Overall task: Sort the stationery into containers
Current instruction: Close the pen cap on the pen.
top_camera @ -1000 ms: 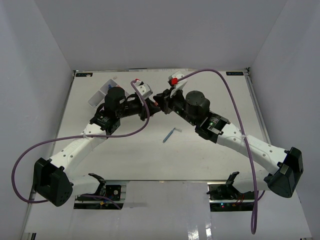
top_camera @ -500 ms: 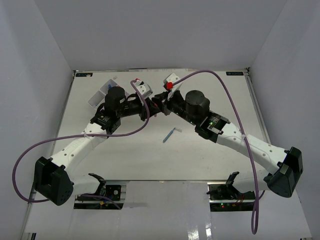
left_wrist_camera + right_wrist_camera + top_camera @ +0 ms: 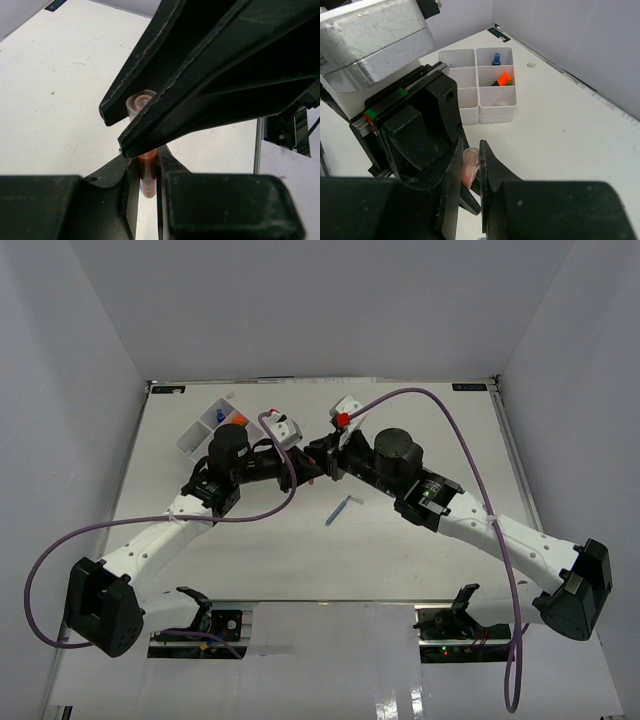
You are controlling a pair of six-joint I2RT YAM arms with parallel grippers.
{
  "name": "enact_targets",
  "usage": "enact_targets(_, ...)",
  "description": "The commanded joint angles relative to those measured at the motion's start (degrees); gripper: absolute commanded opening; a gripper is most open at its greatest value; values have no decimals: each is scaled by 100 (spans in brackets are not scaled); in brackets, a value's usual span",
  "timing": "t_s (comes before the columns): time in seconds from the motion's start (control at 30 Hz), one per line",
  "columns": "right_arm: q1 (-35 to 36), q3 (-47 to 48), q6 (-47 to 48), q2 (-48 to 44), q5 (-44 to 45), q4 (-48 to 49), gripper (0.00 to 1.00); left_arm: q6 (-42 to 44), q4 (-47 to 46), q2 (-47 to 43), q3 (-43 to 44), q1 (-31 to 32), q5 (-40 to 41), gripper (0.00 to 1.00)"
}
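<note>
A pink pen (image 3: 469, 165) with a clear cap is clamped by both grippers at once above the middle of the table. My right gripper (image 3: 470, 150) is shut on its capped end. My left gripper (image 3: 148, 160) is shut on the pen (image 3: 148, 170) lower down, tip to tip with the right gripper's fingers (image 3: 210, 75). From above, the two grippers (image 3: 318, 462) meet and hide the pen. The white divided tray (image 3: 195, 435) sits at the far left and holds a blue-capped bottle (image 3: 495, 57) and an orange highlighter (image 3: 504, 79). A thin blue pen (image 3: 338, 510) lies loose on the table.
The tray's near wall (image 3: 497, 114) lies just beyond the joined grippers in the right wrist view. Purple cables (image 3: 440, 405) loop over both arms. White walls close in the table on the left, right and far sides.
The joined grippers have shifted slightly toward the near edge. The left arm has drawn back off the tray, uncovering the blue and orange items in it. Both grips stay shut.
</note>
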State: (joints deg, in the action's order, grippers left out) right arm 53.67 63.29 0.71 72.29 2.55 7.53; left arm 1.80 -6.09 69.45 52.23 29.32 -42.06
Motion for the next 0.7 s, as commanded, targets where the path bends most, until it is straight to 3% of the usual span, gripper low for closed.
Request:
enact_targets(0.0,65,-510,-27,198,-299,-2625,8,-128,-1766,-836,193,-164,-205,0)
enact_targets(0.3,56,-440,-97,66,-474,-2265,8,-136,-1377,-1021,-309,-164,-873,0)
enact_targets(0.67,65,-519,52,206,-606,-2238,8,-22,-1475,-1302,-591,-164,-566,0)
